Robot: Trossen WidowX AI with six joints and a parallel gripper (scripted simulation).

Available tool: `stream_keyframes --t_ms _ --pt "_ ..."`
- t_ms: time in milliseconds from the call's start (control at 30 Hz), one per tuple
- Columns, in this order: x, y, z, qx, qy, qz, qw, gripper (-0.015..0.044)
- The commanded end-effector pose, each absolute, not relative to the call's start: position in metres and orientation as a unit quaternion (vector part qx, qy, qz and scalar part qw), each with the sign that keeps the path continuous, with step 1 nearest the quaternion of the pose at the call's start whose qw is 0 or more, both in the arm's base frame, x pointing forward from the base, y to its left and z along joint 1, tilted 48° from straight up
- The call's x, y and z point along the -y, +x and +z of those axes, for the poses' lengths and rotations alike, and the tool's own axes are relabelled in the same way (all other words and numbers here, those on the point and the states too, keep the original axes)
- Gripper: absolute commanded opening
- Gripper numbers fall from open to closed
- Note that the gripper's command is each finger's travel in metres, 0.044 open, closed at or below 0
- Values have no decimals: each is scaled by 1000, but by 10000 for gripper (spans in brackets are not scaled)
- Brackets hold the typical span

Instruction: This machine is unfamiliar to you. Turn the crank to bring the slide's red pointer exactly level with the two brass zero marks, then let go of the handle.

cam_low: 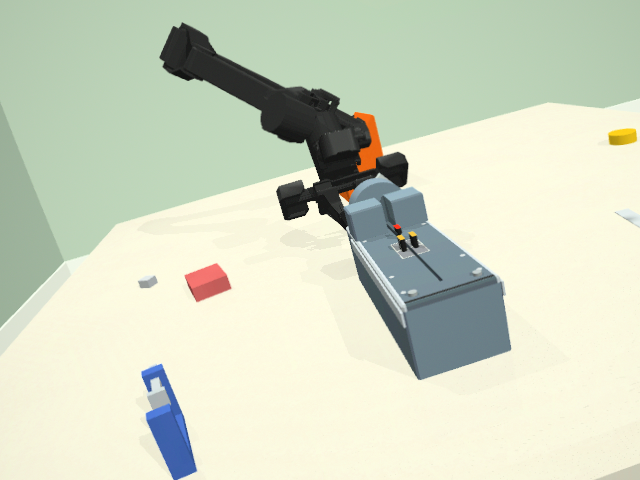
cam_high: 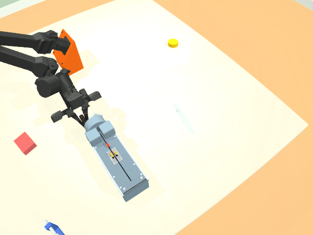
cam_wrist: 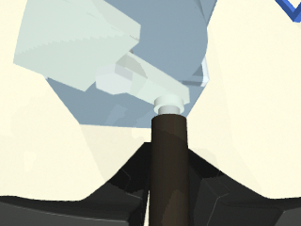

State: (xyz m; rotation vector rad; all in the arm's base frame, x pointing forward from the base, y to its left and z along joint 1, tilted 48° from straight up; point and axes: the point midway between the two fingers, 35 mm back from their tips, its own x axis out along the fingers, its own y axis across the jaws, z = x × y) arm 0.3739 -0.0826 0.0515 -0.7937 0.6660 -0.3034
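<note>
The blue-grey machine [cam_high: 106, 160] [cam_low: 457, 330] has a slot along its top. The red pointer [cam_high: 107, 145] [cam_low: 397, 227] stands in the slot, on the crank side of the two brass marks, short of level with them. One brass mark [cam_high: 112, 154] [cam_low: 401, 238] is left of the slot, the other brass mark [cam_high: 115, 152] [cam_low: 413, 235] right of it. My gripper [cam_high: 85, 122] [cam_wrist: 169, 165] is shut on the dark brown crank handle [cam_wrist: 169, 134]. The pale crank arm [cam_wrist: 157, 87] runs up-left from the handle in the wrist view. In the exterior view the fingertips and handle are hidden behind the machine.
An orange panel [cam_high: 73, 59] [cam_low: 370, 147] stands behind my arm. A red block [cam_high: 24, 142] [cam_low: 207, 282] and a blue bracket [cam_high: 56, 227] [cam_low: 170, 439] lie left of the machine. A yellow disc [cam_high: 172, 42] [cam_low: 622, 136] and a pale strip [cam_high: 184, 118] lie to the right.
</note>
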Motion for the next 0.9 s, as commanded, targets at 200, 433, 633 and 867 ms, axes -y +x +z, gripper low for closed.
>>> stream_keyframes --t_ms 200,433,633,867 --pt "79 373 63 -316 -379 -146 858 0" --pt "73 373 69 -316 -378 -146 858 0" --pt "68 372 73 -316 -378 -146 858 0" --pt "60 372 76 -316 -378 -146 858 0"
